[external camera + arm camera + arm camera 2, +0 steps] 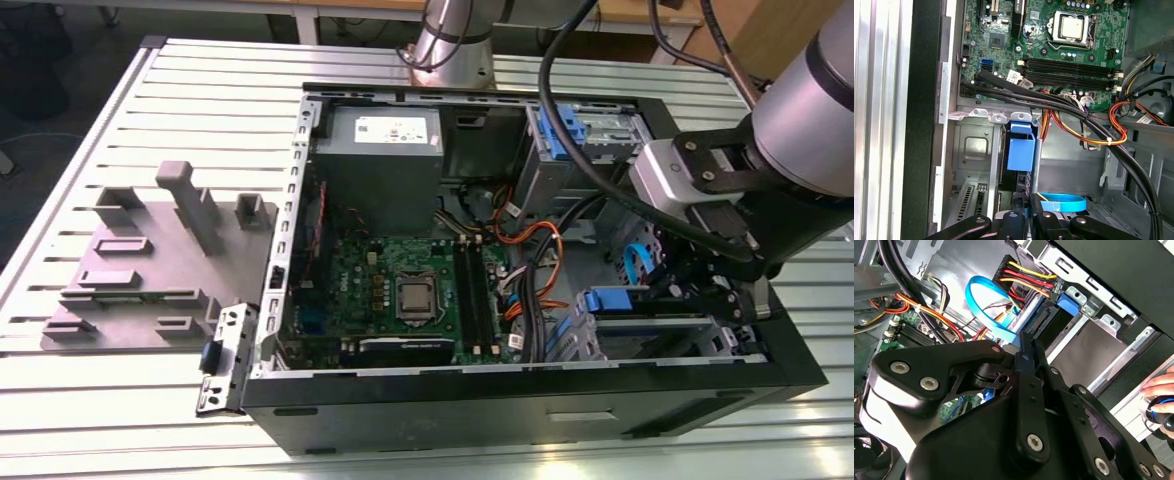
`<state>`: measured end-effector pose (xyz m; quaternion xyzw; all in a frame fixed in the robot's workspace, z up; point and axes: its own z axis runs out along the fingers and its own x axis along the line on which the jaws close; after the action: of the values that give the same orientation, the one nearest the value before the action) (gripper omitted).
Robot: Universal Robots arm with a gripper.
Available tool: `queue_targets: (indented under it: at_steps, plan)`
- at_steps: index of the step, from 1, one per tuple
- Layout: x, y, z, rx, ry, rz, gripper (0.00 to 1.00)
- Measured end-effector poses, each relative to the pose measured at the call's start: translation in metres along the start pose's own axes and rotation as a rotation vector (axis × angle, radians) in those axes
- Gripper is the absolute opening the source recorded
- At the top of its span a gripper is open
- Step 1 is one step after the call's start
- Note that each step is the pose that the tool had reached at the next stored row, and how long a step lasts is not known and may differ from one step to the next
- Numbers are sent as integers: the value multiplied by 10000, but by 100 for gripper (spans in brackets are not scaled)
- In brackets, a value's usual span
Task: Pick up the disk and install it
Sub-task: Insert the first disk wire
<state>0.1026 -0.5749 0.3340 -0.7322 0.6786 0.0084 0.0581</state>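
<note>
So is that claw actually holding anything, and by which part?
Most likely holding something, but I can't tell by which part. The gripper is right at the end of the disk, which stands on edge in the drive cage, but whether it grips that end isn't visible.

Before me, the disk stands on edge, slotted into the metal drive cage, its dark connector end exposed.

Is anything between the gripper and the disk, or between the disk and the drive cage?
Nothing visible. In the second wrist view the gripper is right at the connector edge of the disk, which appears to lie inside the drive cage. The blue flat cable loops beside them, not across.
</note>
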Motion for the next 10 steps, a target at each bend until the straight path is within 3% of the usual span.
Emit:
queue_targets:
  at_steps: [10]
  plan:
    - [0, 0, -1, 1, -8, 1, 16]
